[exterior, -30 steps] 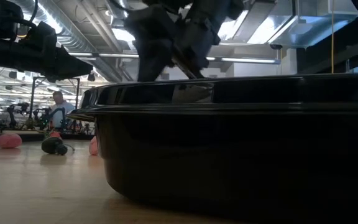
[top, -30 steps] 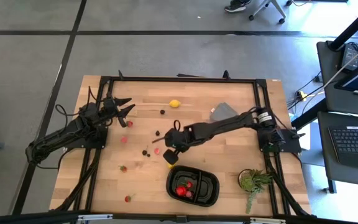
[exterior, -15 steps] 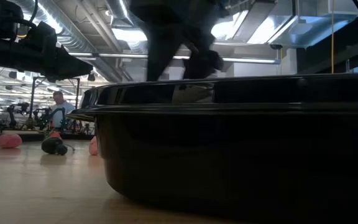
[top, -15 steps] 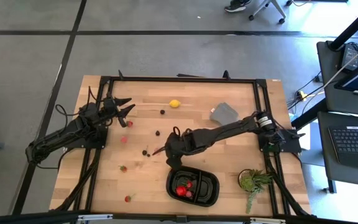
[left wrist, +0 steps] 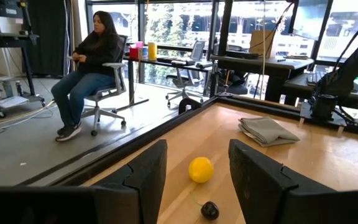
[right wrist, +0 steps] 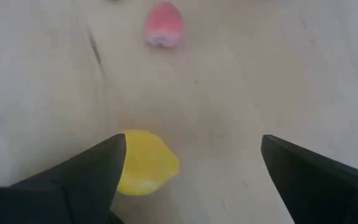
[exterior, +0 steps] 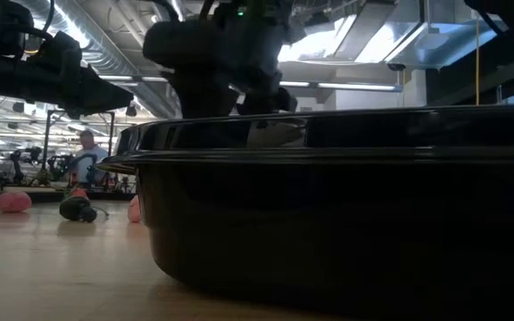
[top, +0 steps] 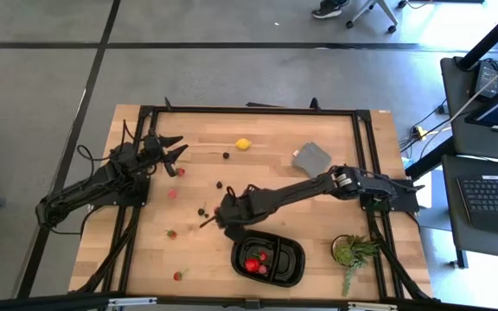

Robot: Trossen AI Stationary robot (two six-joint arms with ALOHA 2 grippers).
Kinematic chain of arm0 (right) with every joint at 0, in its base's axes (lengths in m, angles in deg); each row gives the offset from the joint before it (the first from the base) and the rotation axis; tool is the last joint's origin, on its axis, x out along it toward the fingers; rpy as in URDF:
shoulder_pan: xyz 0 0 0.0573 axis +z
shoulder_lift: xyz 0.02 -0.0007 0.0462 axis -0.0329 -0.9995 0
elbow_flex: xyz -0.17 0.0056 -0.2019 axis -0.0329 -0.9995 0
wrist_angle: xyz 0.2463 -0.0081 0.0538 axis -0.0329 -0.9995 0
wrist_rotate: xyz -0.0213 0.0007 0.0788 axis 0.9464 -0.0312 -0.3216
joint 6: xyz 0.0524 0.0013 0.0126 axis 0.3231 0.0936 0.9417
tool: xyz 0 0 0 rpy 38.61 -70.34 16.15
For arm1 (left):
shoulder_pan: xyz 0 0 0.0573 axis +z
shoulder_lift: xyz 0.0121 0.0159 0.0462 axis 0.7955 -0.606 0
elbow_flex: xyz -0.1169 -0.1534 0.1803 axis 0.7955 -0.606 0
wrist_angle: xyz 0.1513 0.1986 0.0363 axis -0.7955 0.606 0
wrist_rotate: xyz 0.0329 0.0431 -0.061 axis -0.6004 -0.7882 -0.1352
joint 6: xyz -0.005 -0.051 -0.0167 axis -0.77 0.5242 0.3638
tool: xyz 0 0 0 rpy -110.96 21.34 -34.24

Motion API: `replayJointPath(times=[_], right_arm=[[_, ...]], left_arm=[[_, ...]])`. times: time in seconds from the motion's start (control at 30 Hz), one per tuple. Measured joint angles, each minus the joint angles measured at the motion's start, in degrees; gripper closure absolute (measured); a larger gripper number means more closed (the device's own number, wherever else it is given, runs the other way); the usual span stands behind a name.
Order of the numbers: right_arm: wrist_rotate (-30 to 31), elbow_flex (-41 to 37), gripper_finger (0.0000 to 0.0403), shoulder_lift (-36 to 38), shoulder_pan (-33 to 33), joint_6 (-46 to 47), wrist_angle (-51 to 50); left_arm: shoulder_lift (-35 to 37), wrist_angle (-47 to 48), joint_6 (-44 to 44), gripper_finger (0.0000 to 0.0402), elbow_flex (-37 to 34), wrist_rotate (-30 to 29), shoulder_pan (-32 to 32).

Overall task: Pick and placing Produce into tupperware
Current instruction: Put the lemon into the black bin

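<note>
Wooden table (top: 308, 224) carrying scattered produce. Left gripper (top: 173, 147) idling near far-left edge, fingers parted, holding nothing. Right gripper (top: 217, 218) hovering wide open over lemon (right wrist: 143, 163), just beside black tupperware (top: 294, 263) containing red pieces (top: 254, 261).

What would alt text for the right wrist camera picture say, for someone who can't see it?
The right gripper, its two dark fingers spread wide, looks down on the wooden table with a yellow lemon lying between the fingers, close beside one of them. Farther off on the wood lies a small red strawberry piece.
</note>
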Motion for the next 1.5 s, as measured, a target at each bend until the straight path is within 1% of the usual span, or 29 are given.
replayJointPath(times=[0.23, 0.33, 0.4, 0.43, 0.5, 0.53, 0.6, 0.7, 0.83, 0.97, 1.1, 1.5], right_arm=[[-0.2, 0.3, 0.0028, 0.2, 0.1, 9.6, 0.7], [-0.7, 0.3, 0.0028, 0.3, 0.1, 17.1, 2.2], [-2.4, 0.3, 0.0028, 0.3, 0.1, 21.8, 3.8], [-3.9, 0.3, 0.0028, 0.3, 0.0, 22.6, 4.7], [-7.8, 0.3, 0.0028, 0.3, 0.0, 21.3, 5.9], [-8.4, 0.3, 0.0028, 0.3, 0.0, 20.7, 6.7], [-8.6, 0.3, 0.0028, 0.3, 0.1, 23.5, 8.5], [-7.6, 0.3, 0.0028, 0.4, 0.1, 29.4, 7.3], [-5.1, 0.3, 0.0028, 0.4, 0.1, 34.8, 3.6], [-5.0, 0.3, 0.0028, -0.3, 0.2, 39.3, 0.6], [-5.8, 0.3, 0.0028, -1.1, 0.4, 40.9, -0.1], [-6.0, 0.0, 0.0028, -1.4, 0.8, 40.9, 0.0]], left_arm=[[0.0, 0.0, 0.0, 0.0237, 0.0, 0.0, 0.0], [0.0, 0.0, 0.0, 0.0237, 0.0, 0.0, 0.0], [0.0, 0.0, 0.0, 0.0237, 0.0, 0.0, 0.0], [0.0, 0.0, 0.0, 0.0237, 0.0, 0.0, 0.0], [0.0, 0.0, 0.0, 0.0237, 0.0, 0.0, 0.0], [0.0, 0.0, 0.0, 0.0237, 0.0, 0.0, 0.0], [0.0, 0.0, 0.0, 0.0237, 0.0, 0.0, 0.0], [0.0, 0.0, 0.0, 0.0237, 0.0, 0.0, 0.0], [0.0, 0.0, 0.0, 0.0237, 0.0, 0.0, 0.0], [0.0, 0.0, 0.0, 0.0237, 0.0, 0.0, 0.0], [0.0, 0.0, 0.0, 0.0237, 0.0, 0.0, 0.0], [0.0, 0.0, 0.0, 0.0237, 0.0, 0.0, 0.0]])
